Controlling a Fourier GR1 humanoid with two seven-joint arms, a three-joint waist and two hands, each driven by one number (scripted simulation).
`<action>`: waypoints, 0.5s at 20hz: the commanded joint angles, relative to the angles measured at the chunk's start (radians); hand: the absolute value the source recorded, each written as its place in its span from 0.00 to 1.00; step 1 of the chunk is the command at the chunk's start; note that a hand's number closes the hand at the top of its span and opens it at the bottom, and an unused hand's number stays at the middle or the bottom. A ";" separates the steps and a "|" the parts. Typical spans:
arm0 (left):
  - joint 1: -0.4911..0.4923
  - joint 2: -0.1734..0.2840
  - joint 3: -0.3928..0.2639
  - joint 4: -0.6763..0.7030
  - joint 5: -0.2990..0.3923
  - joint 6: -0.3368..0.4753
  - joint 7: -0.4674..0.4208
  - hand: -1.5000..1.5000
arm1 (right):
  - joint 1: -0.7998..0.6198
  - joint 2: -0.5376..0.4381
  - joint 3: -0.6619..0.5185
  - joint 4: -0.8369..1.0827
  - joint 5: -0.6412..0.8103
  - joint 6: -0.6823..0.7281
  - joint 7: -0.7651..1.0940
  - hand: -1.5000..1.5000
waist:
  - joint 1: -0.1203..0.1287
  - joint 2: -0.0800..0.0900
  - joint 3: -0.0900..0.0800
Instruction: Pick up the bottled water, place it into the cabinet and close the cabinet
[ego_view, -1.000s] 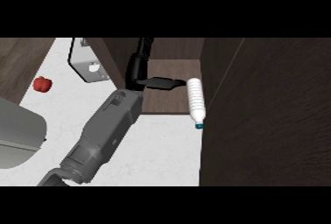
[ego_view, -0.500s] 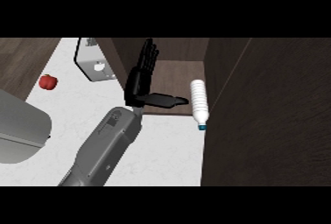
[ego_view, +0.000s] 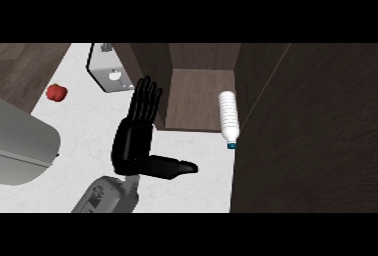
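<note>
The hand (ego_view: 135, 137) is showing in the lower-left-of-centre part of the head view, fingers (ego_view: 146, 97) stretched straight up the frame, thumb sticking out sideways toward the right. It's wide open, holding nothing. Which hand it is, judging by the forearm coming in left of centre, is prob. the left, but with only one arm showing I can't be sure.

The bottled water (ego_view: 229, 116) is lying to the right of the hand, apart from it, w/ a strip of counter (ego_view: 199, 165) and cabinet floor between. Long axis is running up-down in the view, roughly parallel to the straight fingers; blue cap end is pointing toward the robot, base pointing into the cabinet (ego_view: 203, 97). The bottle seems to be lying on its side, mostly on the cabinet's wooden floor, cap end poking out over the white counter, right against the dark panel (ego_view: 303, 125) on the right, likely the open door.

So the bottle is looking placed already, or nearly. Coming move prob. leads away from that panel: the hand is sitting left of both bottle and panel, so it needs to be drawing back toward the robot, down and left in the view, w/o knocking the protruding cap end.
</note>
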 joint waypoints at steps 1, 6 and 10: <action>0.211 0.086 -0.062 -0.286 0.011 -0.007 0.067 0.00 | 0.010 -0.038 0.048 -0.070 0.046 0.012 0.045 0.00 | -0.008 0.004 -0.002; 0.396 0.161 -0.106 -0.500 -0.033 0.011 0.037 0.00 | 0.003 -0.114 0.100 -0.058 0.107 0.080 0.070 1.00 | -0.020 0.009 -0.002; 0.527 0.203 -0.119 -0.625 -0.039 0.040 0.040 0.00 | -0.050 -0.153 0.175 0.002 0.203 0.139 0.040 1.00 | -0.009 0.007 -0.001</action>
